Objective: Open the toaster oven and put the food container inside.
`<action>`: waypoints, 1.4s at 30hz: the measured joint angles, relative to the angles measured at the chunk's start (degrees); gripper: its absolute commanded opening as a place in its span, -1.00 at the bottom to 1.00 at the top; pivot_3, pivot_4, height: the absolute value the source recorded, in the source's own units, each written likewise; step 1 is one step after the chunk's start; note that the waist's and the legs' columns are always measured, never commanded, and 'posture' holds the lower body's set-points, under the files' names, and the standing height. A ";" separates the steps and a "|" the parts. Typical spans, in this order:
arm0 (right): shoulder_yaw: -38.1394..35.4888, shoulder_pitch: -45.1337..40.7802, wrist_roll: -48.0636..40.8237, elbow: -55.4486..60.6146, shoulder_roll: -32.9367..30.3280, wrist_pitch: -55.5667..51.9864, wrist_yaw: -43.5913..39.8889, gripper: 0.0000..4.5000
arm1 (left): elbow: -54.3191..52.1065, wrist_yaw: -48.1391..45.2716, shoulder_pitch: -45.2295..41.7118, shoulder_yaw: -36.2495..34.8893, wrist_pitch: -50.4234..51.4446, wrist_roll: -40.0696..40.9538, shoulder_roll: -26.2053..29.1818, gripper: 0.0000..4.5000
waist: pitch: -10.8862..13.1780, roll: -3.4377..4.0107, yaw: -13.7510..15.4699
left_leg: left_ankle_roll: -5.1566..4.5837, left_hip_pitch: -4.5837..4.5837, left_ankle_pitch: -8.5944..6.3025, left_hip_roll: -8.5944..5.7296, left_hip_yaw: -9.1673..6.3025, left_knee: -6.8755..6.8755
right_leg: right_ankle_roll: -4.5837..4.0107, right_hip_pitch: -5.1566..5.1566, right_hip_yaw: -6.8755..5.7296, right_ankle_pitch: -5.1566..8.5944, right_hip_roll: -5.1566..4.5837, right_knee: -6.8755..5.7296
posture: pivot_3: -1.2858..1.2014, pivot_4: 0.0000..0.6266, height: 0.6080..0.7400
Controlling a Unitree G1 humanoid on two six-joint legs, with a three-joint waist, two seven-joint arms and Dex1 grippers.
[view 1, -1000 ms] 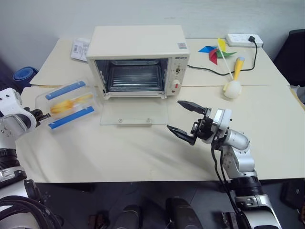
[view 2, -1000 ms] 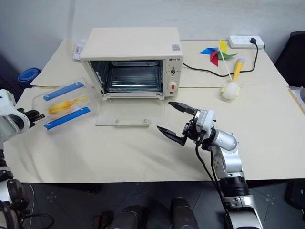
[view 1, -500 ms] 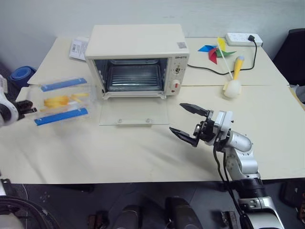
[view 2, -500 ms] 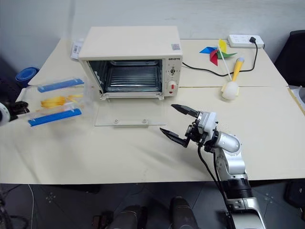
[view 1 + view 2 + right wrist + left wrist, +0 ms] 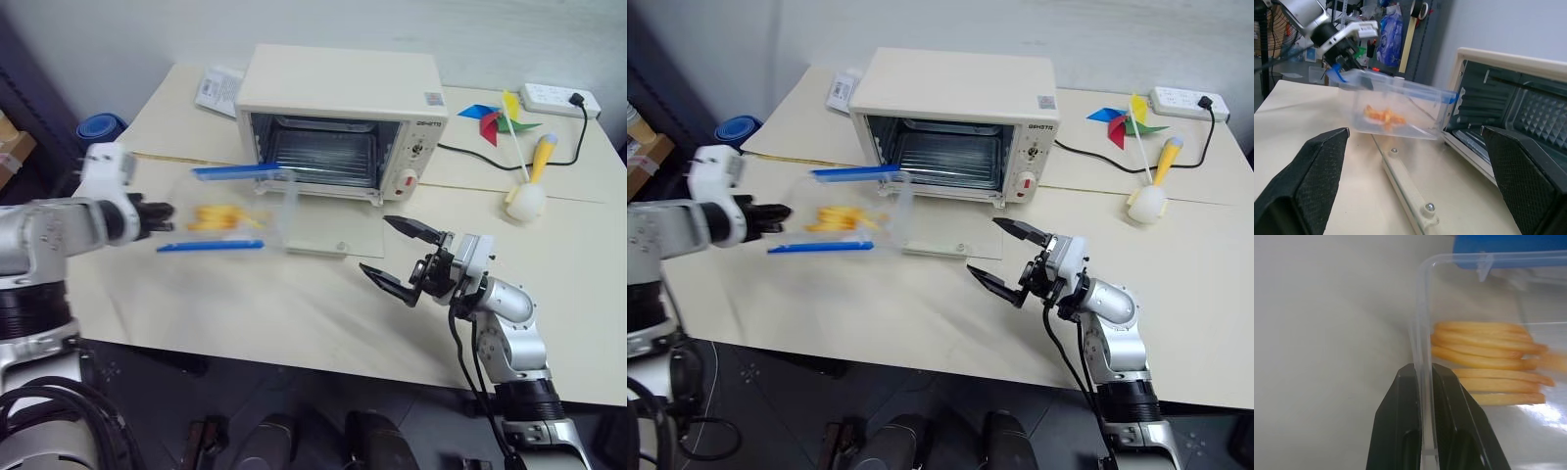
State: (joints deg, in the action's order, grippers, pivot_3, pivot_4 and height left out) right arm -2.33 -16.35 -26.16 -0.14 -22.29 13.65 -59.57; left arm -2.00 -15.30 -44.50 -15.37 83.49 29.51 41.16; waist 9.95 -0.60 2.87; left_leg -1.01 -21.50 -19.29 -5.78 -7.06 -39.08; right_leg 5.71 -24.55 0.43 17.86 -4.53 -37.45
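Nearest the robot, the right gripper (image 5: pixel 400 260) hangs low over the table (image 5: pixel 245 304) with its two black fingers spread wide and nothing between them, pointing toward the oven's lowered door. Off to that gripper's left and a little farther out, the left gripper (image 5: pixel 162 215) has its fingers pressed together on the thin clear rim of the food container (image 5: pixel 230 209); the left wrist view shows the plastic edge pinched between the two pads (image 5: pixel 1403 396), with yellow-orange strips of food just beyond them. The container is lifted clear of the table and stretches away from the left gripper toward the oven, one blue clip on its far long side and one on its near side. Its far end sits just in front of the left part of the toaster oven (image 5: pixel 343 108), beside the flat-lying glass door (image 5: pixel 338 235). The oven stands open beyond both grippers, its wire rack visible inside. Farther right lie a pinwheel (image 5: pixel 505 116) and a power strip (image 5: pixel 560 97).
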 measured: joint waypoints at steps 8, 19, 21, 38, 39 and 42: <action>-0.35 1.41 0.31 0.42 -0.16 -0.10 1.68 1.00 | 0.18 4.57 -4.26 -1.02 -0.91 -2.91 -9.01 -0.98 | 0.01 0.01 -2.83 | 0.40 0.10 0.22 0.20 0.09 0.03 | 0.01 -0.02 -0.06 0.00 0.10 0.05 | 0.03 -0.52 1.00; -0.33 1.39 0.33 1.42 -0.18 -0.55 3.01 1.00 | 5.34 7.76 -7.75 1.81 -8.39 -7.22 -15.68 -0.02 | 0.01 0.02 -3.22 | 0.50 0.17 0.27 0.39 0.27 0.20 | 0.00 -0.12 -0.03 0.01 0.22 -0.01 | 0.03 -0.52 1.00; -0.30 1.49 0.34 2.09 -0.18 -1.14 3.40 1.00 | 5.34 7.66 -7.75 1.58 -9.21 -7.25 -15.70 0.26 | 0.01 0.02 -3.03 | 0.50 0.17 0.27 0.38 0.26 0.19 | 0.00 -0.11 -0.04 0.00 0.21 0.00 | 0.03 -0.52 1.00; 13.15 2.57 3.70 17.50 -6.69 -28.33 8.66 -0.67 | 2.65 -47.14 22.06 3.25 -57.67 -4.53 8.69 -0.85 | 0.04 0.15 -2.53 | 0.49 0.39 0.36 0.45 0.40 0.64 | -0.17 0.03 -0.06 0.09 0.09 0.41 | 0.03 -0.52 1.00; 14.38 1.19 4.85 16.47 -5.68 -28.42 8.95 -0.85 | 2.63 -47.77 23.07 4.68 -59.67 -4.87 6.84 -1.00 | 0.04 0.15 -2.18 | 0.46 0.35 0.37 0.42 0.40 0.61 | -0.15 0.03 -0.06 0.08 0.08 0.41 | 0.03 -0.52 1.00; 16.05 -2.12 7.27 12.77 -4.05 -28.20 9.36 -0.98 | 2.78 -46.81 23.39 7.79 -63.06 -6.30 2.87 -1.00 | 0.04 0.08 -1.48 | 0.41 0.25 0.33 0.41 0.33 0.55 | -0.14 -0.01 -0.11 0.07 0.09 0.44 | 0.03 -0.52 1.00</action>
State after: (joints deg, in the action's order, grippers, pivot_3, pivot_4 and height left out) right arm 13.72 -18.47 -18.89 12.62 -26.34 -14.55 -50.21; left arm 0.79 -62.11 -21.11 -7.58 20.43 23.20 44.02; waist 9.99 -0.53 1.39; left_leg -0.60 -21.25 -18.96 -5.37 -6.73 -38.53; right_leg 5.58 -24.56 0.32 17.93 -4.44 -37.00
